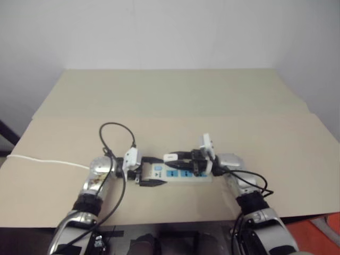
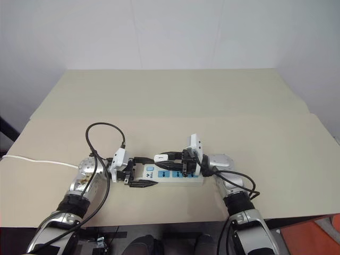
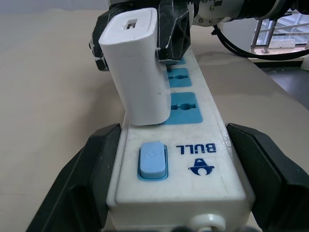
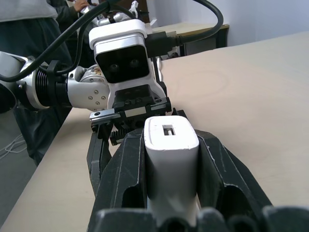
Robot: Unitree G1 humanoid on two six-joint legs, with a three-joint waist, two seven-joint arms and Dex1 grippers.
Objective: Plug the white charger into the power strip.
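The power strip lies flat near the table's front edge, with blue sockets and a blue switch. My left gripper is shut on its switch end, one black finger on each long side. My right gripper is shut on the white charger, gripping it between its fingers. The charger stands tilted, its lower end on the strip at the socket nearest the switch. Its prongs are hidden.
The strip's white cord runs off over the table's left edge. A black cable loop rises above my left wrist. A person stands beyond the table's left side. The beige table stretches far behind the strip.
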